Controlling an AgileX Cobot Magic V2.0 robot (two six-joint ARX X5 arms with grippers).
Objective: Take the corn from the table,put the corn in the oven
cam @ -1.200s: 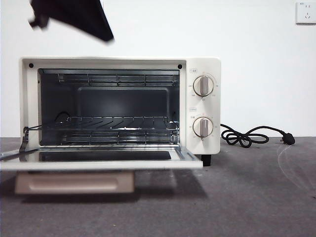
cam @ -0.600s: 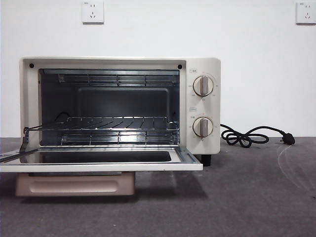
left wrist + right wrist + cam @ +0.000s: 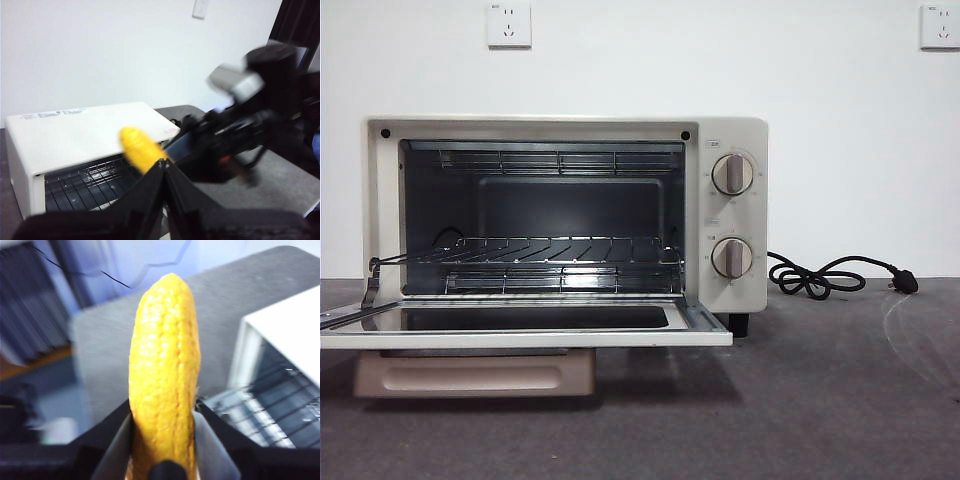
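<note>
The corn, a glossy yellow cob, stands upright between the jaws of my right gripper, which is shut on it. The left wrist view shows that corn held in the air by the right arm, above the front of the oven. My left gripper is shut with nothing in it, a little back from the corn. In the front view the cream oven stands on the table with its door folded down and the wire rack bare. No arm or corn shows in the front view.
A black cord with a plug lies on the table to the right of the oven. Two wall sockets sit high on the white wall behind. The oven's two knobs face forward.
A dark arm tip at the upper left of the front view a second ago has gone out of that picture, uncovering the wall socket. The oven stands as before.
</note>
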